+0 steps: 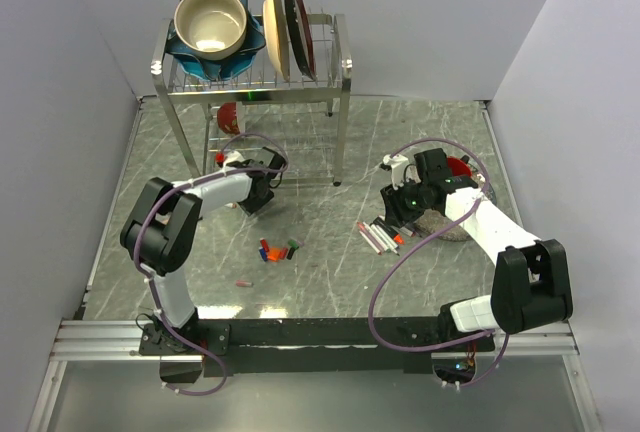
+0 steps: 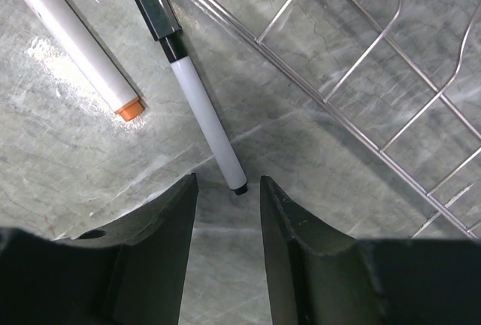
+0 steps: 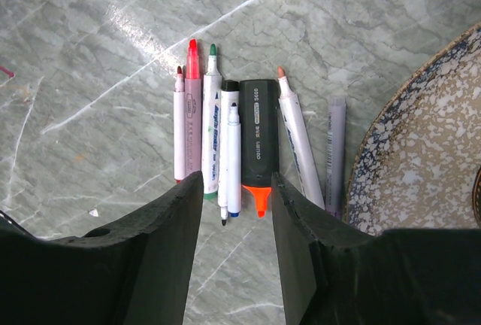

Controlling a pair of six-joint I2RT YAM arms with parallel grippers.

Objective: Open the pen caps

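Note:
My left gripper (image 2: 229, 189) is open, low over the floor by the dish rack (image 1: 255, 72). A white pen (image 2: 203, 114) with its black cap (image 2: 154, 9) on lies just ahead of the fingertips, its tail end between them. A second white pen (image 2: 71, 35) with an orange end lies to its left. My right gripper (image 3: 237, 189) is open over a row of uncapped pens (image 3: 225, 144), among them a black highlighter (image 3: 259, 141) with an orange tip. Loose caps (image 1: 277, 250) lie in a cluster mid-table, and one pink cap (image 1: 243, 281) lies nearer.
The wire rack shelf (image 2: 361, 92) runs close to the right of my left gripper. A speckled plate (image 3: 421, 152) sits just right of the pen row, also seen in the top view (image 1: 450, 227). Bowls and plates fill the rack. A red bowl (image 1: 228, 117) sits under it.

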